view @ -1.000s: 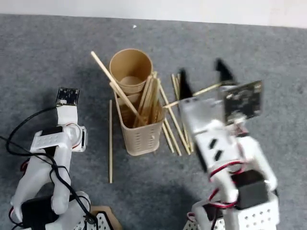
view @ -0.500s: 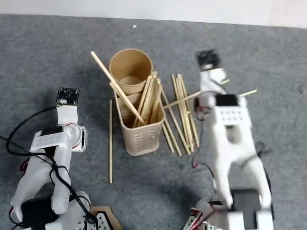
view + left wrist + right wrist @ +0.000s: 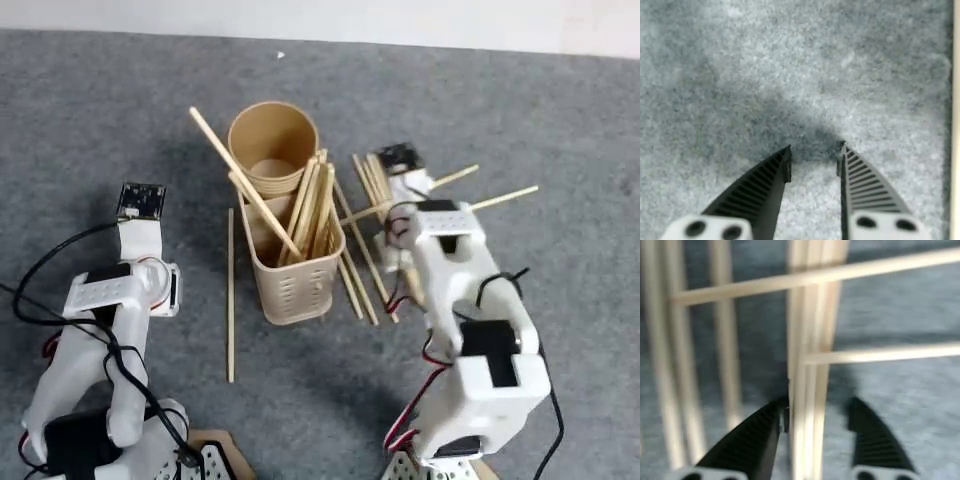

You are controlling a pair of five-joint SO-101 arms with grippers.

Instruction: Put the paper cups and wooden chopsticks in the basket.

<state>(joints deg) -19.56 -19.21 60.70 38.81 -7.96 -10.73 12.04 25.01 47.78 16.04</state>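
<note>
Hidden: in the high view the right gripper's tips lie under its wrist camera [image 3: 398, 158]; the basket [image 3: 290, 278] covers the cup's base.
Right gripper [image 3: 820, 410]: spread, straddling loose chopsticks [image 3: 810, 315] on the grey mat [image 3: 100, 120], right of the basket.
Left gripper [image 3: 815, 150]: spread over bare mat.
Cup [image 3: 272, 145]: upright in the basket's far end.
Single chopstick [image 3: 231, 300]: flat, left of the basket.
Change: the right arm has dropped from raised; the left is unchanged.

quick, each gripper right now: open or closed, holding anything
Left gripper: open, holding nothing, over bare carpet.
Right gripper: open, straddling a bundle of chopsticks, not yet gripping.
</note>
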